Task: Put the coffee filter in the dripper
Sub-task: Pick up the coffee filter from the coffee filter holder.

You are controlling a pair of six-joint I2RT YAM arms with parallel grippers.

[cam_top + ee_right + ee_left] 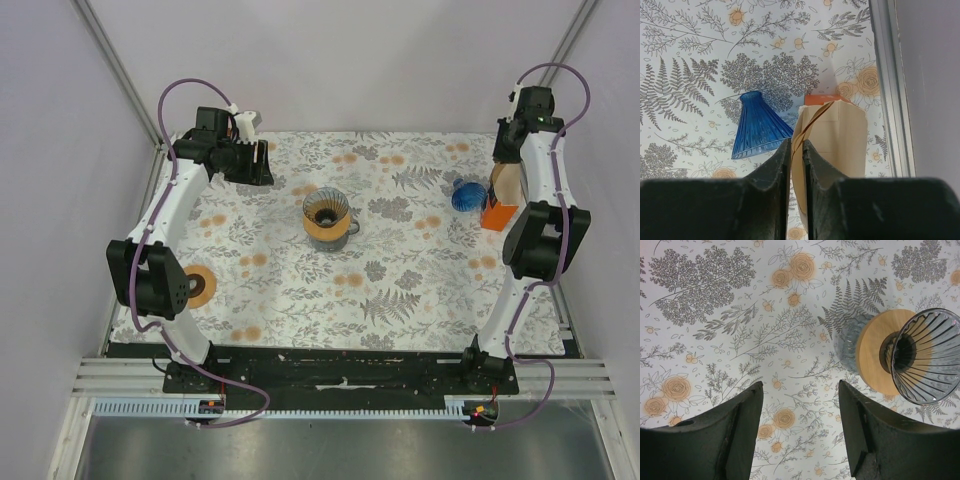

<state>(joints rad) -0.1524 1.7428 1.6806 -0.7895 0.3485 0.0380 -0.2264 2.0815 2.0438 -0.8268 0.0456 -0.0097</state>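
Coffee filter (835, 135), bottom behind right jaws

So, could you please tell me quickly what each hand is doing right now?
Left hand: open, holding nothing.
Right hand: closed on the edge of a coffee filter.

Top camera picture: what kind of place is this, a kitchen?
Probably a robot test booth, not a kitchen: plain walls and a metal frame surround one flowered table, and the left arm and right arm are bolted at its near edge. A coffee dripper stands on it.
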